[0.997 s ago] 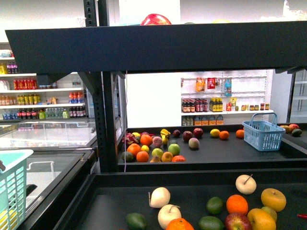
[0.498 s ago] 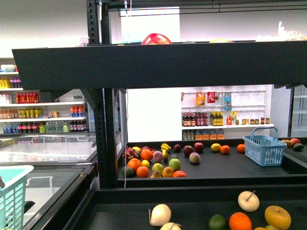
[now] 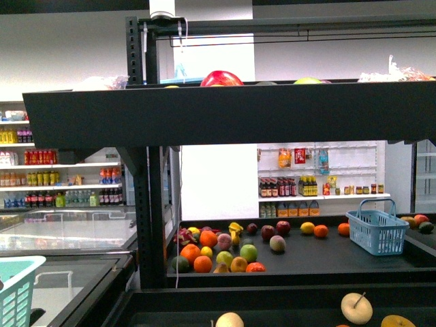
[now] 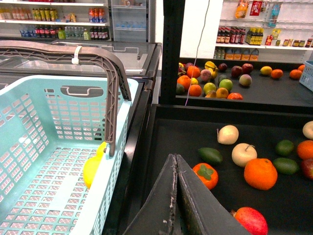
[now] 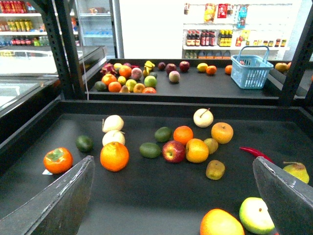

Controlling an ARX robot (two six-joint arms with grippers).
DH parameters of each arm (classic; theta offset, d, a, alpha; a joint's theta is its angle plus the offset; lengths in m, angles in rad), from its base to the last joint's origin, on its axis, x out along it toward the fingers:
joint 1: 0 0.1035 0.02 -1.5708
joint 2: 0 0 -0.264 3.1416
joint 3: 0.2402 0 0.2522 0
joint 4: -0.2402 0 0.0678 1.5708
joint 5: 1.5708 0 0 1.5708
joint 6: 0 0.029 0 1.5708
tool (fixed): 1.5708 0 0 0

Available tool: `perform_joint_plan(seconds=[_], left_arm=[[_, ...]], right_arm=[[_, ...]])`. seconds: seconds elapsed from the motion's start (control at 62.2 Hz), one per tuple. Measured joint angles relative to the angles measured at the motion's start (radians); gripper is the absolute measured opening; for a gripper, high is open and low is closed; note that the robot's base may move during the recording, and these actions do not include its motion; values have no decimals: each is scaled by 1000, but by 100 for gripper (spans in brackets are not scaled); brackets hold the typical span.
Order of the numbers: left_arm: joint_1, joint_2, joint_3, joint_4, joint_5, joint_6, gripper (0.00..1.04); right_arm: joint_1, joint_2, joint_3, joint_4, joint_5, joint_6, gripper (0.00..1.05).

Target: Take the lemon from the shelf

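The shelf is a black metal rack; its top tray's deep lip [image 3: 231,109] crosses the front view. A plain yellow round fruit [image 3: 307,228], apparently the lemon, lies beside an orange on the far lower tray; it also shows in the right wrist view [image 5: 202,67] and left wrist view [image 4: 266,70]. A yellow-green rounded top [image 3: 308,80] peeks over the top lip; I cannot tell what it is. My left gripper [image 4: 176,159] is shut and empty above the near tray's left edge. My right gripper [image 5: 173,161] is open and empty above the near tray [image 5: 146,196]. Neither arm shows in the front view.
A teal basket [image 4: 54,122] with a brown handle hangs left of the near tray, with a yellow item [image 4: 93,169] inside. Oranges, apples, avocados and pale stemmed fruits lie on the near tray. A blue basket [image 3: 376,228] sits on the far tray. A red fruit [image 3: 221,78] sits on the top tray.
The front view has risen: the top tray's lip sits lower in the picture, the near tray's fruits have slid off the bottom, and more of the top tray's fruit shows.
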Motion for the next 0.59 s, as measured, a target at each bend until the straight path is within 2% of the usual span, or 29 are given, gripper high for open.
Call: perform_joint_plan(seconds=[0.595], left_arm=[[0,-235,-127,-102,-1,3,3]], right_arm=[[0,0,0,0,0,0,97]])
